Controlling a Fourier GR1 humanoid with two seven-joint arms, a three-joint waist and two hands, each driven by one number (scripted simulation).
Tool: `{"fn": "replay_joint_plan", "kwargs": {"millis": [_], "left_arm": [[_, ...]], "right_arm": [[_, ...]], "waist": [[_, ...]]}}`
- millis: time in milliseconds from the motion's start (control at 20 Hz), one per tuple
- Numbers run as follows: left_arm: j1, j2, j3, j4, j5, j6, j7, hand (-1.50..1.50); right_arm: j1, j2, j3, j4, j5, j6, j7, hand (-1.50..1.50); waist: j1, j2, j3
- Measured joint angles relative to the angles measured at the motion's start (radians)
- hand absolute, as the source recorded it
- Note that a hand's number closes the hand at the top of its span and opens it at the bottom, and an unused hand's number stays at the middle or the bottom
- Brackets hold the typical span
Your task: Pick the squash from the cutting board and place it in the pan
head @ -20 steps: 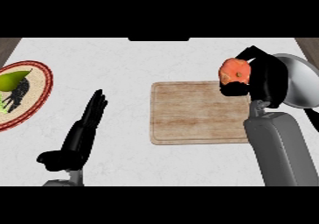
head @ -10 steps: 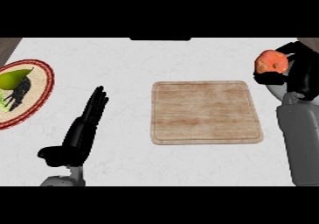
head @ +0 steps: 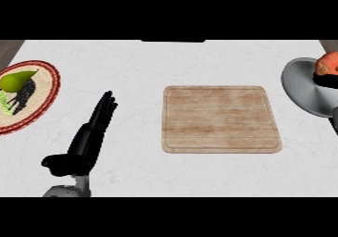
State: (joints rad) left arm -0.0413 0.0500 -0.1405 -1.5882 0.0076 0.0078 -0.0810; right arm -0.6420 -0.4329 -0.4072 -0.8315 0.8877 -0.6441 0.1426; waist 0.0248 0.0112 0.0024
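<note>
White marbled counter (head: 171,65) fills the view, with a bare wooden cutting board (head: 220,119) lying flat at its middle. At the right edge sits a grey pan (head: 303,90), and over its far side the orange squash (head: 330,64) is held by the right hand (head: 330,80), whose dark fingers curl beneath it. The left hand (head: 95,125) rests on the counter left of the board, fingers straight and pressed together, pointing away. At the far left lies a red-rimmed woven plate (head: 41,99) carrying a green pear (head: 15,80) and a pale green strip.
</note>
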Motion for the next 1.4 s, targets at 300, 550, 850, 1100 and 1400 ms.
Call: {"fn": "replay_joint_plan", "kwargs": {"millis": [300, 550, 850, 1100, 1400], "left_arm": [[-0.002, -0.009, -0.005, 0.024, -0.008, -0.003, -0.032, 0.00], [0.002, -0.008, -0.012, 0.023, -0.013, -0.010, -0.045, 0.00], [-0.020, -0.024, -0.027, 0.023, -0.023, -0.003, -0.037, 0.00], [-0.032, -0.026, -0.029, 0.022, -0.023, -0.005, -0.024, 0.00], [-0.022, -0.021, -0.024, 0.017, -0.019, -0.008, -0.025, 0.00]], "right_arm": [[-0.079, -0.092, -0.110, 0.249, -0.111, -0.093, -0.211, 1.50], [-0.123, -0.165, -0.154, 0.412, -0.150, -0.040, -0.266, -1.50], [-0.158, -0.210, -0.134, 0.574, -0.138, 0.209, -0.230, -1.50], [-0.184, -0.213, -0.167, 0.619, -0.178, 0.291, -0.286, -1.50], [-0.191, -0.204, -0.280, 0.587, -0.297, 0.261, -0.434, -1.50]], "waist": [[0.018, 0.008, 0.002], [0.033, 0.015, 0.002], [0.053, 0.023, 0.004], [0.058, 0.026, 0.006], [0.049, 0.023, 0.007]]}}
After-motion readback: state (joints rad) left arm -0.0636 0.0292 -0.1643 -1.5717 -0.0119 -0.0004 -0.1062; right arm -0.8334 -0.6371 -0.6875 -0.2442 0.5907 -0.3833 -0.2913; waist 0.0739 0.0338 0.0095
